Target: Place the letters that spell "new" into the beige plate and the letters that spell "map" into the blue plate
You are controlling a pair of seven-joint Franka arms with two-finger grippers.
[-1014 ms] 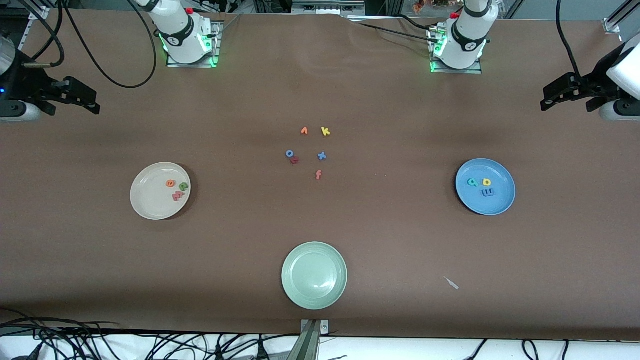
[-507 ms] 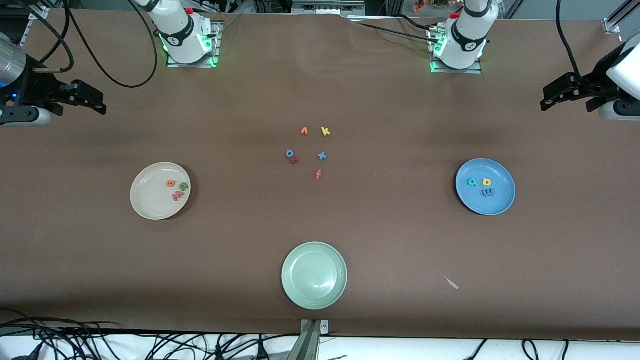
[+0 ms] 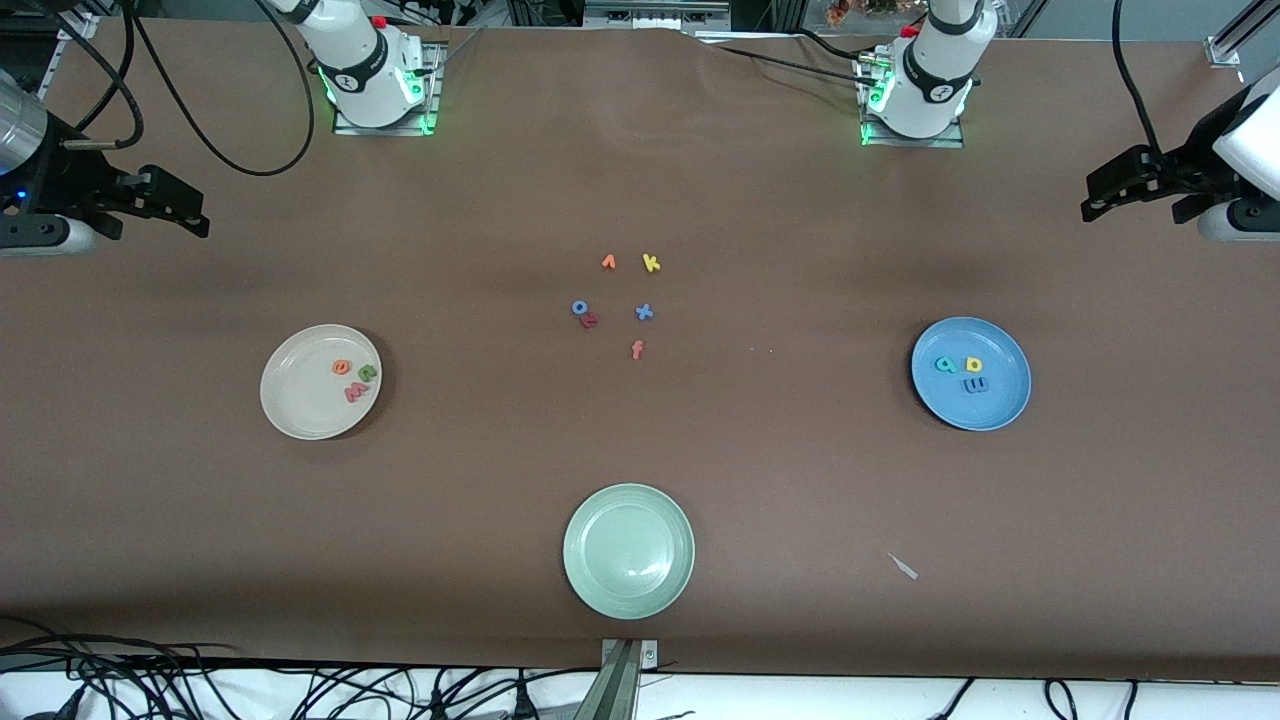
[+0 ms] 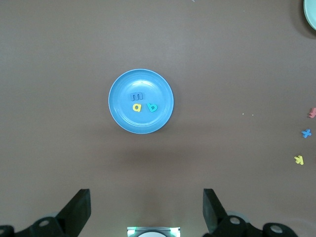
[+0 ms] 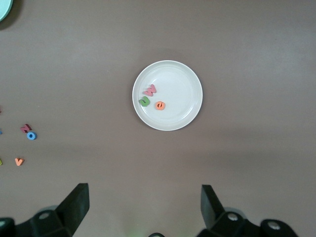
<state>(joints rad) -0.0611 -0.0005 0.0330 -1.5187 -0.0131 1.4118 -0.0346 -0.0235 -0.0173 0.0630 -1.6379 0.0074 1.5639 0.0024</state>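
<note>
Desk point(image 3: 640, 450) brown, bearing three plates. Beige plate point(image 3: 300, 400) toward the right arm's end, holding green n point(image 3: 367, 373), orange e point(image 3: 342, 367), pinkish-red w point(image 3: 356, 392). Blue plate point(image 3: 985, 410) toward the left arm's end, holding blue m point(image 3: 975, 385), yellow a point(image 3: 973, 365), teal p point(image 3: 944, 364). Pale green plate point(image 3: 628, 551) nearest the front camera. Left gripper point(image 4: 146, 210) high over the desk above the blue plate, jaws wide apart, gripping nothing. Right gripper point(image 5: 144, 207) likewise above the beige plate, spread wide, bare.

Pretty clearly a robotics lab: two robot arm bases point(image 3: 375, 70) bolted onto a brown-covered table point(image 3: 800, 480), loose cables point(image 3: 120, 675) everywhere, aluminium framing point(image 3: 1235, 35) around it.
</note>
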